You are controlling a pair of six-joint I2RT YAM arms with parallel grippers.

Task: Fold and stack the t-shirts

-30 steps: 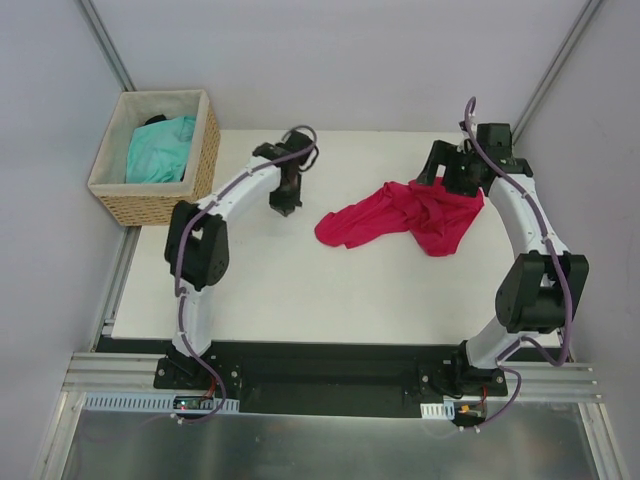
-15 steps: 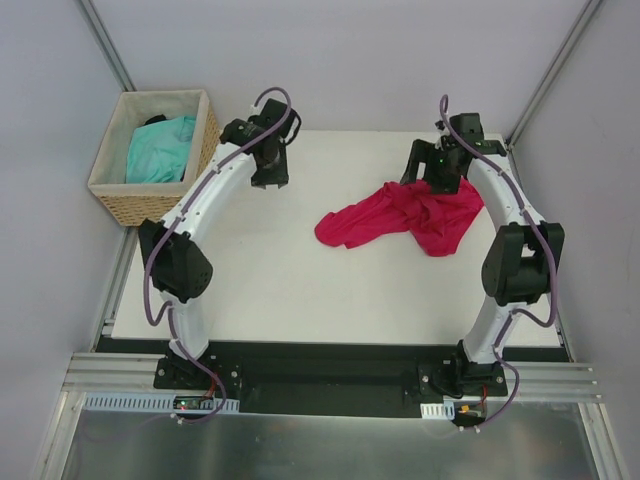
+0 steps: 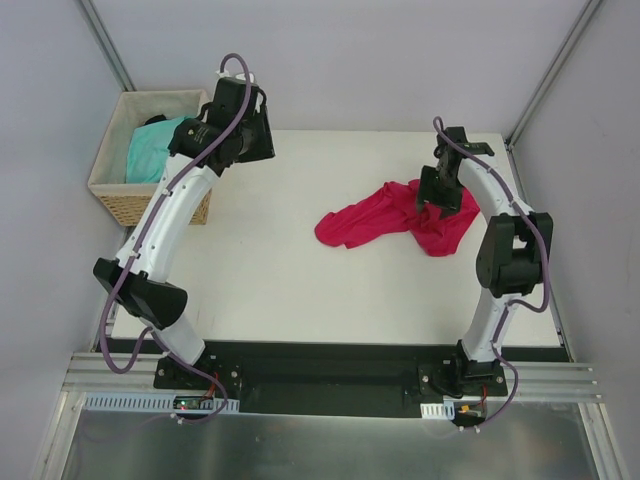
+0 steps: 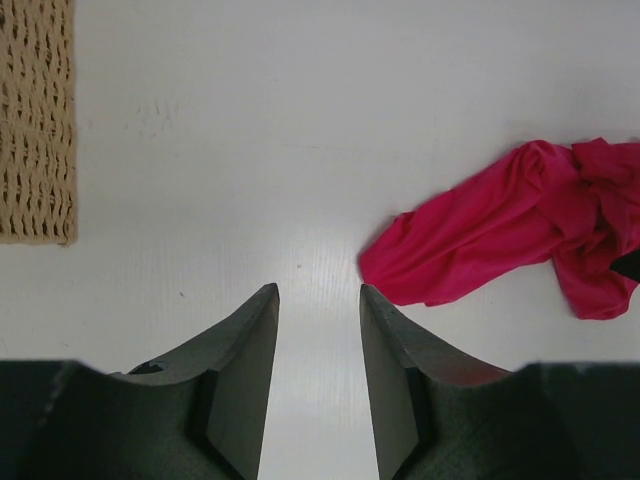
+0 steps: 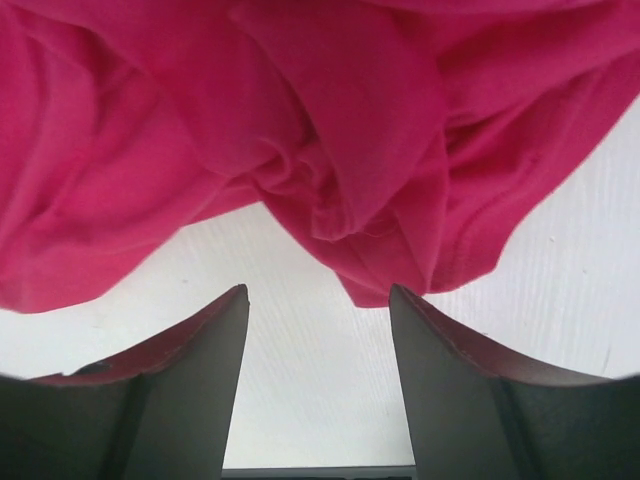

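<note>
Two shirts show in my views. The pink shirt (image 3: 395,222) lies crumpled on the table (image 3: 280,290), right of centre and toward the far side. Its bulkier part is on the right, and a long lobe trails left toward the middle. The turquoise shirt (image 3: 160,148) sits bunched inside the basket (image 3: 155,208) at the table's far left corner. The two shirts are well apart, and neither is folded.

My left gripper (image 4: 318,290) is up over the far left of the table, just beside the basket's right wall in the top view. Through its wrist camera I look down on bare white table. Its fingers (image 4: 250,340) stand a narrow gap apart with nothing between them. A strip of the basket's weave fills the upper left corner of that view. The pink shirt lies off to the right, well clear of the tips.

My right gripper (image 5: 318,290) is over the right part of the pink shirt. From above, its black head hides some of the cloth. In its wrist view the jaws stand fairly wide, and only white table shows between the two fingers (image 5: 190,380). Pink folds fill the whole upper part of that picture, just past the tips. The lowest fold comes down very close to the tip of the right-hand finger, but I cannot tell whether it touches. No cloth sits between the jaws, so neither gripper holds anything.
</note>
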